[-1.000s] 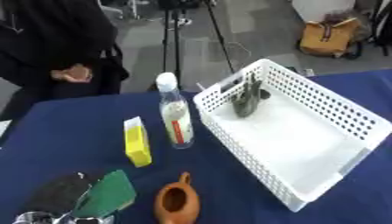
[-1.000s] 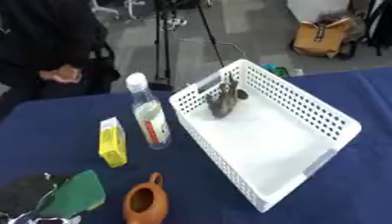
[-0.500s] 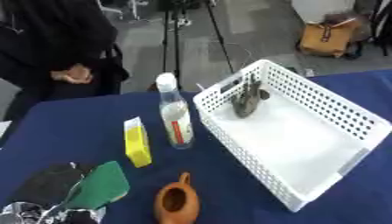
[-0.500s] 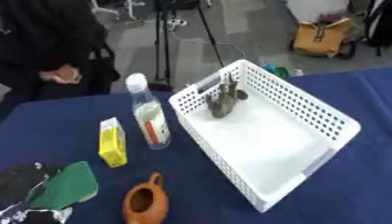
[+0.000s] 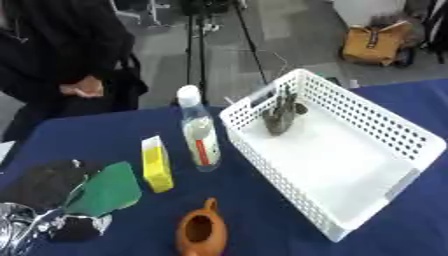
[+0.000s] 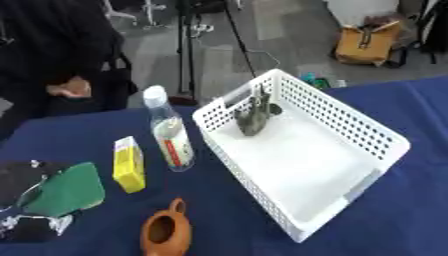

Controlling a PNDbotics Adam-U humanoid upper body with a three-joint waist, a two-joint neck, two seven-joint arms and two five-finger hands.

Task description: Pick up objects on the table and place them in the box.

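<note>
While gripped in the left hand point(image 5: 39, 200) at the near left corner, green flat object point(image 5: 107, 189) held tilted above the blue table point(image 5: 262, 220); dark fingers curled along its left edge, silver joints visible below at the corner. Right hand out of both views.

Just right of the green object: yellow carton point(image 5: 157, 163), upright, standing on the table. Right of the carton and slightly farther: clear bottle point(image 5: 199, 131) with white cap and red-and-white label, upright, just beside the near-left wall of the box. Near of the carton and bottle: brown clay teapot point(image 5: 201, 231), opening upward, handle pointing far, apart from all other items.

Centre to right: white perforated box point(image 5: 395, 127), set askew on the table, long axis running from far left to near right. Inside, at the far-left end: dark grey-green object point(image 5: 280, 114), leaning against the far wall; shape unclear. Remaining floor of the box white and bare.
</note>
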